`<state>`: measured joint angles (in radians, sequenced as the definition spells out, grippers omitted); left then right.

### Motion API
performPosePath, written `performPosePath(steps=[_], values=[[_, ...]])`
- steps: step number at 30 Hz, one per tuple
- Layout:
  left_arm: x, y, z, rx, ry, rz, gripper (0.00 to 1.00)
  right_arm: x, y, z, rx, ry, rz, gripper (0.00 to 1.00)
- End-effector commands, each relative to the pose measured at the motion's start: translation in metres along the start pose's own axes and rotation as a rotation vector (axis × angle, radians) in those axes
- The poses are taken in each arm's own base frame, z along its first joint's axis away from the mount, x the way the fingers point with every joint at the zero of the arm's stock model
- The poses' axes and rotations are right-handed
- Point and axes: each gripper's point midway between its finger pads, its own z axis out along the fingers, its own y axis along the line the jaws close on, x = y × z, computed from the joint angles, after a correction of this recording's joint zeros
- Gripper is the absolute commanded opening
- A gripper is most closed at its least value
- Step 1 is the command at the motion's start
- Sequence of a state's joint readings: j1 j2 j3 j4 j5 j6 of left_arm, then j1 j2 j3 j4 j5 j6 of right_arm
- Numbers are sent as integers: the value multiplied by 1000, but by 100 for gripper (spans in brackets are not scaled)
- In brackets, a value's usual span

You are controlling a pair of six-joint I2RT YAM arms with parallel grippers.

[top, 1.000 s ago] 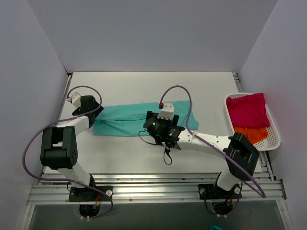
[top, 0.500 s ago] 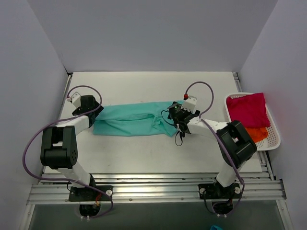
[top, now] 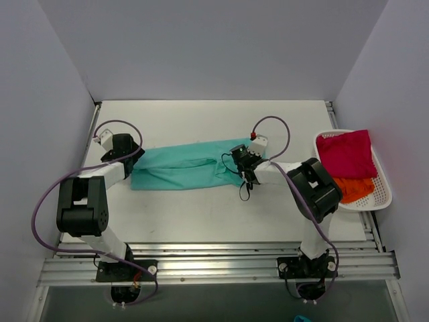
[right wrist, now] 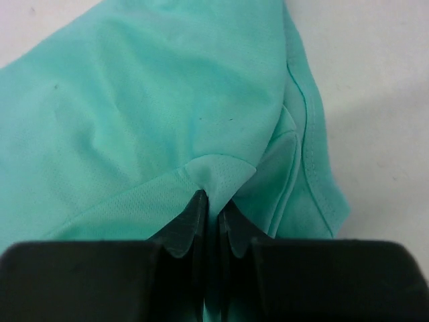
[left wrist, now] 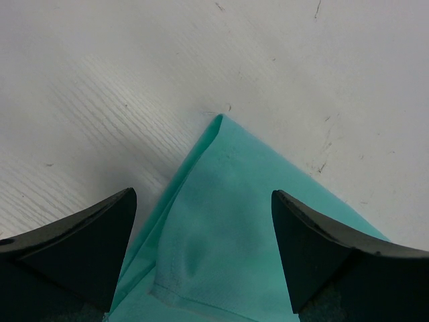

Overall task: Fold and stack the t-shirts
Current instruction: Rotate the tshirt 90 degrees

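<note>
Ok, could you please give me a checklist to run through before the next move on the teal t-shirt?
1. Right pincer shut on the teal t-shirt at its right end: ok.
2. Left pincer gripping the left corner: not ok, it stands open astride it.
3. Layers pinched on the right: cannot tell.
4. Shirt smooth: not ok, creased.
5. Table beyond the shirt free: ok.
6. Crimson t-shirt and orange t-shirt in the basket, out of the way: ok.
</note>
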<state>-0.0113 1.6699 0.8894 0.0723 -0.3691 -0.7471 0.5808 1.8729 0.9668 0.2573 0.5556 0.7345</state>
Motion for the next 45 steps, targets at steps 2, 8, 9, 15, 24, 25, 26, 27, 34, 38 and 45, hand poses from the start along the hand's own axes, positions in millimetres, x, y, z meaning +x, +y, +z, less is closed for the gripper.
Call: performPosePath(steps=[2, 8, 9, 15, 24, 25, 26, 27, 34, 38, 45], values=[[-22, -13, -5, 47, -59, -32, 91, 1, 6, 24, -9, 52, 10, 0], [-22, -13, -4, 43, -57, -32, 91, -83, 36, 70, 1, -40, 69, 0], [-22, -13, -4, 43, -57, -32, 91, -135, 46, 79, -10, -101, 120, 0], [-21, -13, -4, 39, -51, -29, 91, -218, 80, 153, -125, -133, 65, 100], [-22, -12, -4, 37, -57, -32, 91, -284, 33, 11, -136, -352, 194, 100], [-23, -13, -4, 37, -60, -33, 91, -274, 33, 0, -149, -338, 207, 100], [-22, -12, -4, 38, -59, -33, 91, -254, 49, -15, -195, -308, 198, 100], [-23, -13, -4, 39, -62, -34, 91, -229, 51, -28, -221, -271, 189, 100], [-21, -12, -5, 42, -58, -35, 91, -57, 147, -101, -533, 1, 129, 100], [-22, -12, -6, 45, -59, -38, 91, 15, 179, -125, -618, 134, 107, 100], [-21, -11, -7, 45, -61, -38, 91, 95, 204, -126, -655, 256, 50, 100]])
